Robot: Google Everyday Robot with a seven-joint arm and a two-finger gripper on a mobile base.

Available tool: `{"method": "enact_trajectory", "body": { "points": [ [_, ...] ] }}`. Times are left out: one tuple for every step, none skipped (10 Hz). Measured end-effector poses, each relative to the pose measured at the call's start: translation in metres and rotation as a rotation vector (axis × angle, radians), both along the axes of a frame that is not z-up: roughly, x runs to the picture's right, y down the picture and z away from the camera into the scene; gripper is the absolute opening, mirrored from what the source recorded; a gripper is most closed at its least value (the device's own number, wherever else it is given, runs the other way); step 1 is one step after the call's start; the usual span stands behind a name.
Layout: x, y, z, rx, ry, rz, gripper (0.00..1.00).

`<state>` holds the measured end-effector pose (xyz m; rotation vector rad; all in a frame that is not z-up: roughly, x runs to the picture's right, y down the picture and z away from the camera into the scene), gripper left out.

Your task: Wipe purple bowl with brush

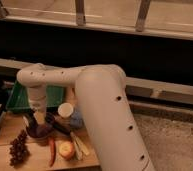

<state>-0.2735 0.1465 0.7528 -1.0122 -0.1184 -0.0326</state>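
Gripper hovering right over purple bowl, left side of table. Grip state: shut. Brush prob dark stick hanging at the gripper, below cup. Judging wipe not yet done, approx mid-task.

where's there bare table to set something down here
Bare wood shows on the table at its left edge, between the green tray and the grapes. It is crowded around the purple bowl, where the gripper hangs, with the white cup, red chili and round fruit close by.
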Motion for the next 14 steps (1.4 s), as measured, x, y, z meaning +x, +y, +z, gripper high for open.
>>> {"method": "enact_trajectory", "body": {
  "points": [
    [-0.01, -0.002, -0.004, 0.01, -0.024, 0.001, 0.0],
    [-0.018, -0.003, -0.008, 0.017, -0.047, 0.001, 0.0],
    [-0.024, -0.004, -0.015, 0.025, -0.072, -0.003, 0.0],
    [-0.027, -0.002, -0.018, 0.026, -0.084, -0.01, 0.0],
    [-0.033, 0.003, -0.023, 0.025, -0.103, -0.015, 0.0],
    [-0.036, 0.013, -0.029, 0.014, -0.116, -0.026, 0.0],
    [-0.03, 0.02, -0.031, -0.007, -0.116, -0.03, 0.0],
    [-0.022, 0.023, -0.031, -0.02, -0.11, -0.031, 0.0],
    [-0.011, 0.026, -0.029, -0.034, -0.097, -0.028, 0.0],
    [0.0, 0.024, -0.026, -0.038, -0.079, -0.016, 0.0],
    [0.011, 0.018, -0.021, -0.035, -0.059, -0.004, 0.0],
    [0.013, 0.013, -0.018, -0.028, -0.05, 0.002, 0.0],
    [0.011, 0.007, -0.014, -0.02, -0.047, 0.005, 0.0],
    [0.001, 0.0, -0.009, -0.012, -0.054, 0.006, 0.0]
  ]
}}
